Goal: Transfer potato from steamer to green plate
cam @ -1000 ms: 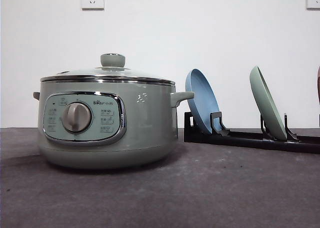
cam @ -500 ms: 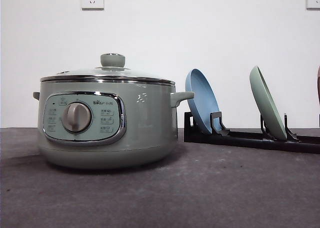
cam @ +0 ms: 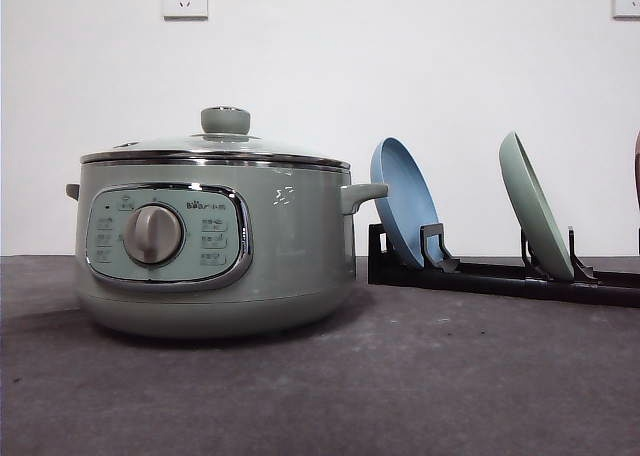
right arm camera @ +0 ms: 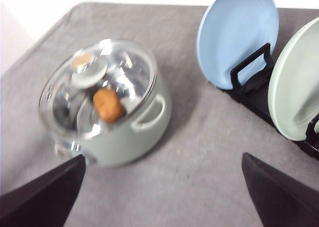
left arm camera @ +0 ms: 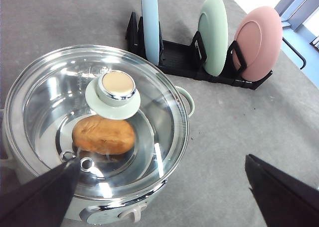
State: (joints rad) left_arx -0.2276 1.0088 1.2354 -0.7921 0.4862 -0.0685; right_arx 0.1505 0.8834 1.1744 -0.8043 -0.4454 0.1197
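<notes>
The sage-green steamer (cam: 212,246) stands on the left of the table with its glass lid (left arm camera: 94,117) on. Through the lid I see the orange-brown potato (left arm camera: 103,134) lying inside, also the potato (right arm camera: 108,105) from the other side. The green plate (cam: 534,206) stands on edge in a black rack (cam: 500,274) at the right. My left gripper (left arm camera: 162,161) hovers open above the steamer's near side, holding nothing. My right gripper (right arm camera: 163,159) is open and high over the table between the steamer (right arm camera: 124,122) and the green plate (right arm camera: 296,82).
A blue plate (cam: 402,201) stands in the same rack, closer to the steamer, and a pink plate (left arm camera: 257,43) sits at the rack's far end. The lid has a green knob (cam: 226,120). Bare grey table (cam: 450,376) lies in front of the rack.
</notes>
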